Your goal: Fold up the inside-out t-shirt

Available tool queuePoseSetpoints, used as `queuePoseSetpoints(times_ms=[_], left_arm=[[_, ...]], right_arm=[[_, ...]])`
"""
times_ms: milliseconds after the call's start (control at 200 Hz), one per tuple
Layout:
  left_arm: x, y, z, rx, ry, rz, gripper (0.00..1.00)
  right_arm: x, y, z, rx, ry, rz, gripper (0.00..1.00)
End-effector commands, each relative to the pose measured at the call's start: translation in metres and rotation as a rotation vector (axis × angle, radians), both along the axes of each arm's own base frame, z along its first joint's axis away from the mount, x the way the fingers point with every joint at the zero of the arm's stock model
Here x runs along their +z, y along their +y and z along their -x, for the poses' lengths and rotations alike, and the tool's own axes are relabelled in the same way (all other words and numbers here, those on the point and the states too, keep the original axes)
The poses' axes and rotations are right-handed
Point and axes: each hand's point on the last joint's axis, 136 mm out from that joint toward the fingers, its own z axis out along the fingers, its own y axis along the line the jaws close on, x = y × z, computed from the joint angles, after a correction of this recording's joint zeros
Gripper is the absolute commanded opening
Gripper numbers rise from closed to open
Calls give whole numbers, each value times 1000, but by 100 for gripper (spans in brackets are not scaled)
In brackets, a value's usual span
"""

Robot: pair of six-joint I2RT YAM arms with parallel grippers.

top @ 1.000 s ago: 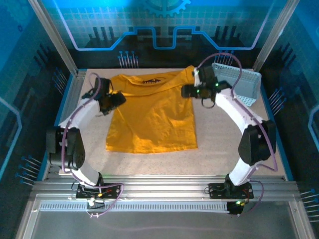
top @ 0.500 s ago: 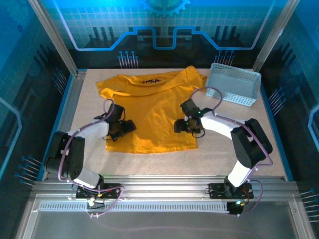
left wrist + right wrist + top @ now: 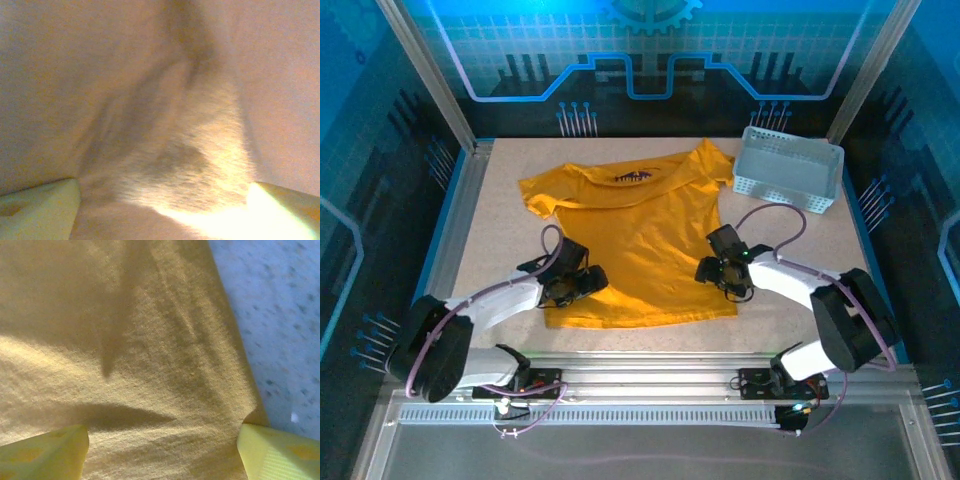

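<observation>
The inside-out t-shirt (image 3: 640, 225) lies flat on the table, mustard yellow, collar at the far side and hem near the front edge. My left gripper (image 3: 588, 283) rests low on its lower left part, my right gripper (image 3: 712, 270) on its lower right part by the side edge. In the left wrist view the pale fingers (image 3: 40, 210) stand wide apart over blurred fabric (image 3: 150, 100) with a soft ridge between them. In the right wrist view the yellow fingers (image 3: 50, 452) stand wide apart on smooth fabric (image 3: 125, 340), the right one at the shirt's edge.
A pale grey perforated basket (image 3: 788, 170) stands at the back right, just beyond the shirt's right sleeve. Bare speckled table (image 3: 490, 230) lies left of the shirt and beside its right edge (image 3: 280, 315). Metal rails run along the table's near edge.
Both arms have swept from the sleeves towards the near edge, down to the hem area. The shirt has slid nearer to the front and lies flatter.
</observation>
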Motion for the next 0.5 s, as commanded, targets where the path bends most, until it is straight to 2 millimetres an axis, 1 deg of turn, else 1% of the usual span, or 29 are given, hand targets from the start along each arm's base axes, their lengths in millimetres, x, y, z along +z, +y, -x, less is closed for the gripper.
queuePoseSetpoints(times_ms=[0, 100, 155, 225, 280, 335, 380, 495], left_arm=[[7, 17, 12, 36, 0, -73, 92], [30, 16, 7, -12, -54, -92, 92], [45, 10, 3, -61, -90, -96, 92], [60, 3, 3, -118, -124, -138, 93], [69, -6, 3, -172, -151, -172, 93], [71, -16, 4, -215, -165, -202, 93], [70, -25, 5, -245, -169, -218, 93], [56, -52, 8, -309, -152, -218, 93]], right_arm=[[5, -23, 16, -54, 26, 67, 81], [40, -24, 5, 3, -67, 83, 81], [60, -17, 0, 64, -125, 66, 81], [81, -7, 1, 129, -182, 49, 81], [89, 2, 6, 169, -205, 30, 81], [89, 15, 14, 214, -213, 3, 81], [85, 24, 21, 236, -202, -12, 81], [63, 46, 40, 287, -148, -31, 81]])
